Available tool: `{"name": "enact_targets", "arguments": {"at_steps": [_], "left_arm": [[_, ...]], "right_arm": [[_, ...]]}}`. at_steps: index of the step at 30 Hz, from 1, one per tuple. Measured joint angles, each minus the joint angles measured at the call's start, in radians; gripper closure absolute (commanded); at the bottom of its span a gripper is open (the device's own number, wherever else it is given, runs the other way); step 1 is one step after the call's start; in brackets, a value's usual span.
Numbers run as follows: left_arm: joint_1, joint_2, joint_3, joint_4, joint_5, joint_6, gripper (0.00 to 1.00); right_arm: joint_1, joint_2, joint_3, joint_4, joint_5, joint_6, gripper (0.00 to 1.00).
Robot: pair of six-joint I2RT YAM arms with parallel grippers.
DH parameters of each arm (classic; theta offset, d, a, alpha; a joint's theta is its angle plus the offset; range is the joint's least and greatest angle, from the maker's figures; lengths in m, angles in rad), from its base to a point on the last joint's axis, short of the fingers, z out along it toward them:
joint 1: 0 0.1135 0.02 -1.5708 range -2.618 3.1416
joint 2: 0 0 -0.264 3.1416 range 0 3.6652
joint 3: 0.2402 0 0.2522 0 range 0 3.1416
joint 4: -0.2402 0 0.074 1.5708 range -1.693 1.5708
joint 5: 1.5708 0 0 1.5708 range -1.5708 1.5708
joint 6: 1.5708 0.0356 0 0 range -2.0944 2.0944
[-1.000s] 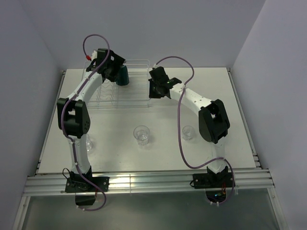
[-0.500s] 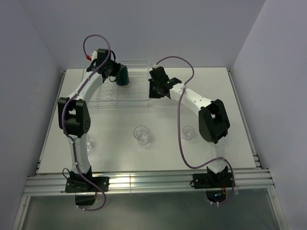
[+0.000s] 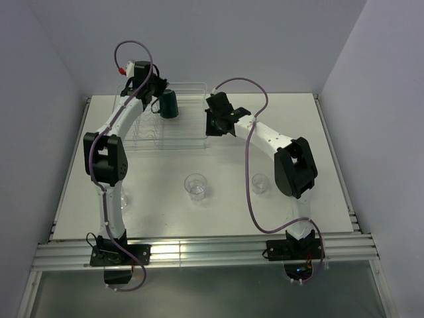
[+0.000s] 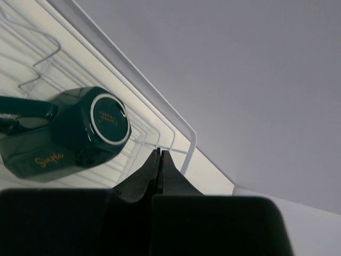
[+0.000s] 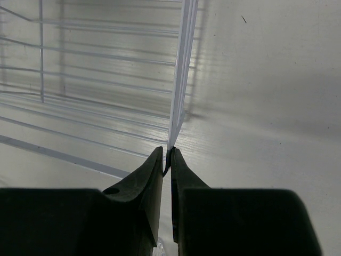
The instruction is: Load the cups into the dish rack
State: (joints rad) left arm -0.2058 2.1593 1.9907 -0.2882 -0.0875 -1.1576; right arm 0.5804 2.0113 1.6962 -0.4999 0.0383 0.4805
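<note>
A dark green mug (image 3: 169, 104) rests upside down in the clear wire dish rack (image 3: 182, 130) at the back of the table. In the left wrist view the mug (image 4: 69, 133) lies left of my left gripper (image 4: 160, 155), which is shut on nothing and apart from it. My left gripper (image 3: 156, 99) hovers over the rack's back left. My right gripper (image 3: 211, 126) is shut on the rack's right end wire (image 5: 180, 85), fingertips (image 5: 167, 156) pinching it. Clear glass tumblers stand on the table: one in the middle (image 3: 195, 186), one to the right (image 3: 260, 183), one (image 3: 124, 199) partly behind the left arm.
The rack's far rim wire (image 4: 184, 133) runs close to the back wall. White walls close in the table on the left, back and right. A metal rail (image 3: 199, 252) with both arm bases runs along the near edge.
My left gripper went from open to shut and drew up and toward the back wall from the green mug, which stays in the rack. The right arm has not moved.
</note>
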Motion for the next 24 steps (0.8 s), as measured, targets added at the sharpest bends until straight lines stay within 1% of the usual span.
{"name": "enact_targets", "arguments": {"at_steps": [3,8,16,24], "left_arm": [[0.004,0.031,0.011,0.025,-0.008,0.011,1.00],[0.011,0.111,0.083,0.037,-0.015,0.018,1.00],[0.017,0.129,0.072,0.038,-0.015,0.018,1.00],[0.018,0.129,0.008,0.076,-0.014,0.013,1.00]], "right_arm": [[0.000,0.000,0.001,0.000,0.000,-0.001,0.88],[0.002,0.000,0.002,-0.001,0.003,-0.004,0.88],[0.003,0.000,0.003,-0.002,0.004,-0.007,0.88],[0.005,0.000,0.003,-0.002,0.005,-0.007,0.88]]}}
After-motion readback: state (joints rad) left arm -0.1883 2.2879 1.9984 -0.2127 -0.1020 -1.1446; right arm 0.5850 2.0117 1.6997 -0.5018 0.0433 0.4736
